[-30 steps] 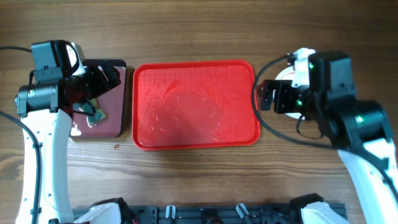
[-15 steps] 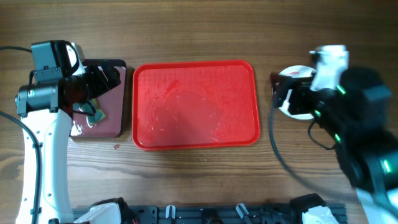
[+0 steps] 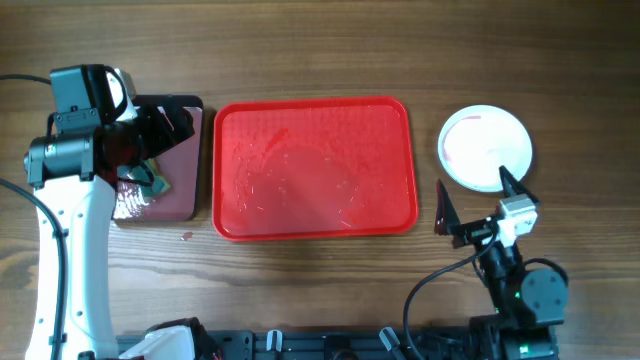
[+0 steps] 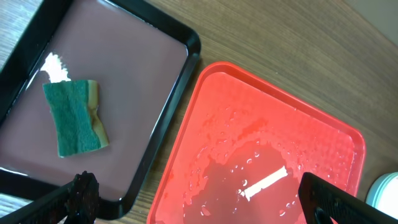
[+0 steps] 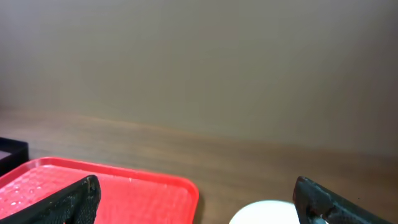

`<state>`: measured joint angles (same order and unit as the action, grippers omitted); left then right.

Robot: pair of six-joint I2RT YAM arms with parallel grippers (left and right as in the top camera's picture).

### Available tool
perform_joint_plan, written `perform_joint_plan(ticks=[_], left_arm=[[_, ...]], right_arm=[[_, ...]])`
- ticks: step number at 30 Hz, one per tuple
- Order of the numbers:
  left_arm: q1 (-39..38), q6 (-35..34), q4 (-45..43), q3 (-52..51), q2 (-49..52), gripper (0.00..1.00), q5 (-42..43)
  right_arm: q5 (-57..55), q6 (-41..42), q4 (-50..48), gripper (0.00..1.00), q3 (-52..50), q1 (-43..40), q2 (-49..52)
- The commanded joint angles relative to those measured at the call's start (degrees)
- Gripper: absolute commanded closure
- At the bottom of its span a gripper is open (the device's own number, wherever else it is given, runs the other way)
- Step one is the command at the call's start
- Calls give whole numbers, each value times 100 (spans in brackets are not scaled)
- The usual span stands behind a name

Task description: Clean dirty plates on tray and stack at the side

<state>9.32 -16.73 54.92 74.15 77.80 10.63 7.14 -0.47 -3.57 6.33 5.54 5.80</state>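
The red tray (image 3: pixel 314 168) lies mid-table, wet and with no plates on it; it also shows in the left wrist view (image 4: pixel 267 155) and the right wrist view (image 5: pixel 118 186). A round white plate (image 3: pixel 485 148) lies on the table right of the tray, with a faint pink tint on top; I cannot tell how many plates are under it. Its edge shows in the right wrist view (image 5: pixel 267 214) and the left wrist view (image 4: pixel 385 190). My right gripper (image 3: pixel 478 205) is open and empty, just in front of the plate. My left gripper (image 4: pixel 199 211) is open and empty over the maroon tray.
A black-rimmed maroon tray (image 3: pixel 185 190) lies left of the red tray and holds a green sponge (image 4: pixel 74 118). The left arm (image 3: pixel 80 130) hangs over it. Bare wooden table surrounds the trays.
My right arm has drawn back from the plate toward the table's front edge, leaving the plate fully in view. The left arm has not moved.
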Motion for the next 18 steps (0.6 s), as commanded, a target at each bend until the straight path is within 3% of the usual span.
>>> perform_joint_plan(ticks=[1,4,18], left_arm=[[-26,-44,-15,37,-7,0,90],[-26,-44,-17,37,-7,0,90],[-37,-44,-15,35,-7,0,90]], right_arm=[[-225,354,-131,0,-494,-63,-564],[-212,557,365,0,-601,-63,-564],[-221,605,339,0,-601,-63,-413]])
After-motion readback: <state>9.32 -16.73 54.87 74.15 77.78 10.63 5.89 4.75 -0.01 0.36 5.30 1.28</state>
